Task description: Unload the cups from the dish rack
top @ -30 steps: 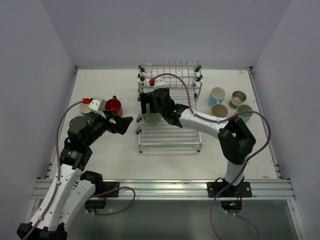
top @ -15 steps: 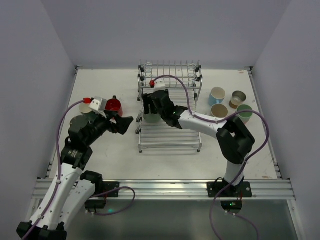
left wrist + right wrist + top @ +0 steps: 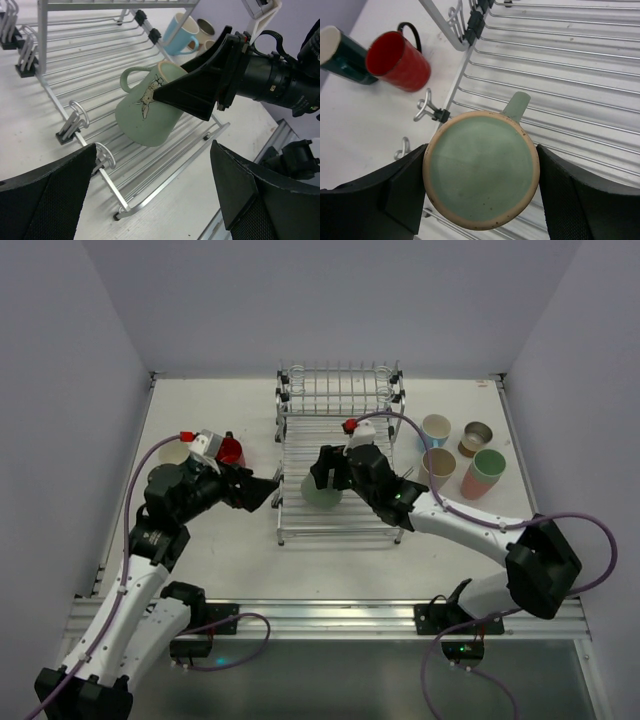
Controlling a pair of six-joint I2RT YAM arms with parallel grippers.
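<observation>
The silver wire dish rack (image 3: 340,392) stands at the middle back. My right gripper (image 3: 322,483) is shut on a sage green mug (image 3: 322,492) and holds it above the front part of the lower tray. In the right wrist view the mug's base (image 3: 481,170) faces the camera between the two fingers, handle pointing away. In the left wrist view the mug (image 3: 147,112) hangs tilted over the slats. My left gripper (image 3: 268,492) is open and empty, just left of the rack's front corner. A red mug (image 3: 230,450) and a dark teal cup (image 3: 342,55) stand left of the rack.
To the right of the rack stand a light blue mug (image 3: 435,428), a tan-brown cup (image 3: 438,462), a greyish cup (image 3: 478,433) and a pink cup with a green inside (image 3: 483,472). The rack's wire hooks (image 3: 75,117) stick out on its left side.
My right gripper has closed on the green mug, lifted it off the tray and carried it toward the rack's front. My left gripper has shifted slightly right.
</observation>
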